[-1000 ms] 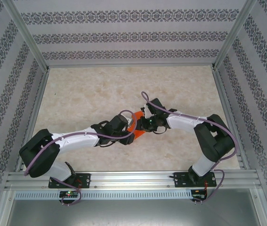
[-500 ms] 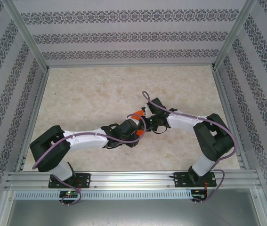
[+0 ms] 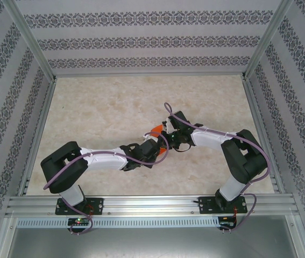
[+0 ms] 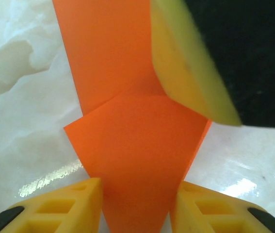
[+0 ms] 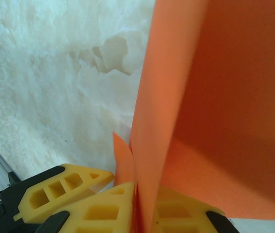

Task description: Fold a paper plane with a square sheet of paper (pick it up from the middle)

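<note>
The right hand (image 5: pixel 144 206) pinches the paper (image 5: pixel 210 97), which extends toward 12 o'clock. The left hand (image 4: pixel 136 189) straddles it, spread.

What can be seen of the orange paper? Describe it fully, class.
The orange paper is thin, plain, matte and partly folded, with overlapping flaps and sharp creases. It is over the marbled table, pinched by the right gripper; its narrow end runs between the left gripper's spread fingers.

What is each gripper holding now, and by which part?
The right gripper pinches the folded orange paper by one edge. The left gripper straddles its narrow end, jaws apart; grip uncertain.
</note>
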You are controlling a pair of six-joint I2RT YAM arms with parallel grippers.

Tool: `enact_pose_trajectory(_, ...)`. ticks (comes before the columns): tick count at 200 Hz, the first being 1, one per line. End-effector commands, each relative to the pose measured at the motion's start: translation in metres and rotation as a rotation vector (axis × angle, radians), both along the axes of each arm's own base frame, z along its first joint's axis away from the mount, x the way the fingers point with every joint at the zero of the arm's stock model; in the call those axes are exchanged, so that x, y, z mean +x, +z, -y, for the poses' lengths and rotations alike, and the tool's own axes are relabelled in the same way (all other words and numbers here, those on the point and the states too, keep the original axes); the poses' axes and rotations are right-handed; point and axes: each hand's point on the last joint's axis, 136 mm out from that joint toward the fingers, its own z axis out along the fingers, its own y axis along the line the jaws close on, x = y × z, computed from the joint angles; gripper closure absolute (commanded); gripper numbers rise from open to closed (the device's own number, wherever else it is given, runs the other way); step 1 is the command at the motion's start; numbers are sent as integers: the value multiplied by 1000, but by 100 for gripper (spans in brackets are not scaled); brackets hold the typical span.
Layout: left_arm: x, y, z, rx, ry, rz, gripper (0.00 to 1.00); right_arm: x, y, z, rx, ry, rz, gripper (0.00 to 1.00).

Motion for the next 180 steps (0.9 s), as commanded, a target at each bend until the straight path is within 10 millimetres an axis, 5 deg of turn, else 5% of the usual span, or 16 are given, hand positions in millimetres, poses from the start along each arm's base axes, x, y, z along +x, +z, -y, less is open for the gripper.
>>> enact_pose_trajectory(1,4,7,11,-14,8,44,63,3,2,-3,21,-7,-6,88)
enact_pose_trajectory(151,2,3,7,16,32,57,88,5,1,-2,6,-15,-13,82)
enact_pose_trajectory(180,1,4,6,-9,37,52,96,6,8,-1,6,-14,11,74)
